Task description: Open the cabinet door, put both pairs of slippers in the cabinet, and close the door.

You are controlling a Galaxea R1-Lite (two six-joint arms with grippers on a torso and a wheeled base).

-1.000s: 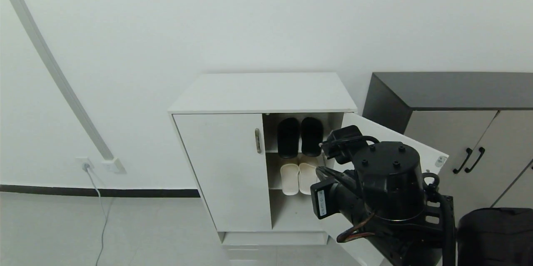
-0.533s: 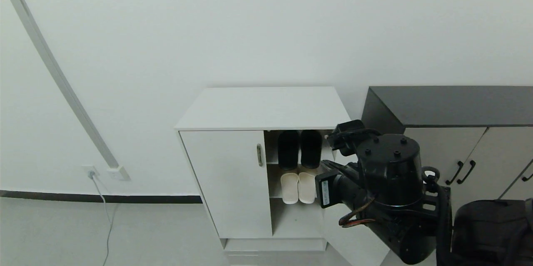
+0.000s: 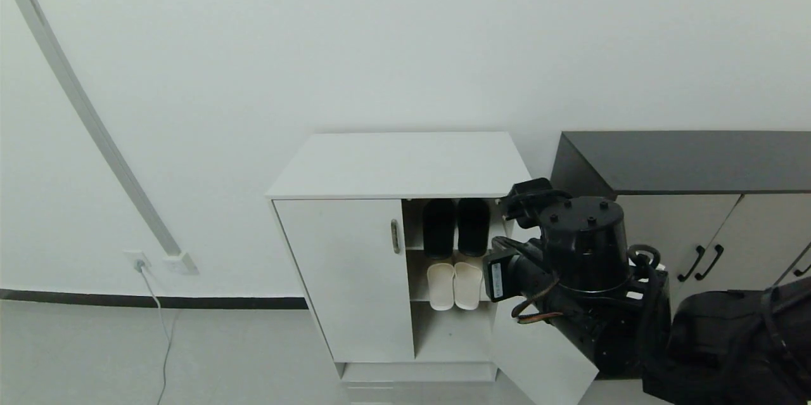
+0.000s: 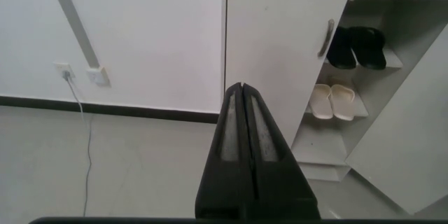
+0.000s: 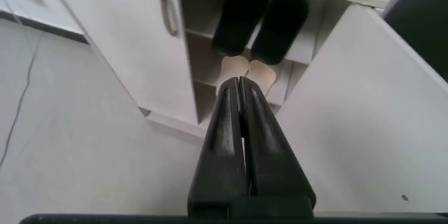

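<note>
- White cabinet (image 3: 393,164) stands on floor (image 3: 95,354) against wall; two doors.
- Left door (image 3: 342,272) shut flush, w/ slim vertical metal handle (image 3: 394,236) near its inner edge.
- Right door (image 3: 545,360) open, swung out toward robot; right half of the interior exposed.
- Top shelf (image 3: 413,248): black slippers (image 3: 456,226), pair side by side, narrow gap between them, lying flat.
- Mid shelf (image 3: 417,299): white slippers (image 3: 453,277), pair side by side, touching, ends at shelf's front edge, directly below black pair.
- Bottom compartment (image 3: 447,332): bare floor panel.
- Right arm (image 3: 580,246) sits in front of open door, just beside the opening's right edge.
- Right gripper (image 5: 239,84): jaws pressed together, nothing between them; points at the shelves, white pair just past its tip in wrist view, open door panel alongside.
- Left gripper (image 4: 241,91): jaws pressed together, holding nothing; held off to cabinet's left, well apart from it, aimed toward closed left door.
- Dark cabinet (image 3: 684,158) w/ grey doors + black handles stands just right of the white one.
- Wall socket (image 3: 136,260) low on wall at left, cable (image 3: 158,329) hanging to floor.
</note>
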